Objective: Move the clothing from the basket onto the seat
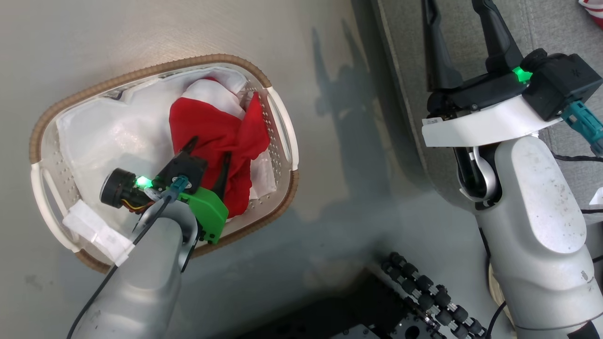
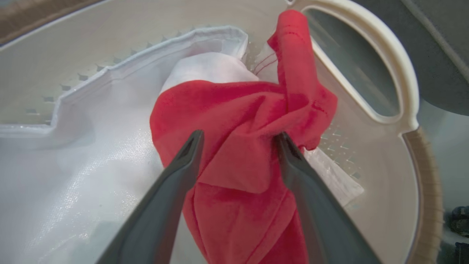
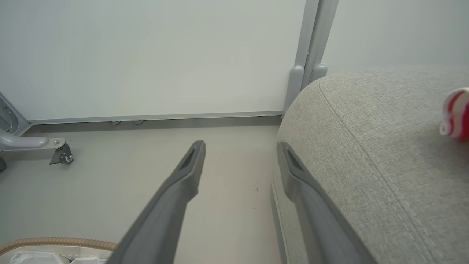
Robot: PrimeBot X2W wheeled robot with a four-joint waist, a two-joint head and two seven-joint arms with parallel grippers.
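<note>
Inside basket: red-and-white clothing heaped on white liner.
Left hand: open, fingers straddling the clothing.
Right hand: open, empty, by seat edge.

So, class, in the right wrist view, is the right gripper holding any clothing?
No, the right gripper is open and empty, next to the seat.

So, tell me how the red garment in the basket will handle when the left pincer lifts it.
The red garment is bunched in soft folds, so it will probably hang limp and drape. It looks thin, so it is likely light. One end leans against the basket near its handle and may drag there. The left pincer, open astride a fold, should pinch deep.
</note>
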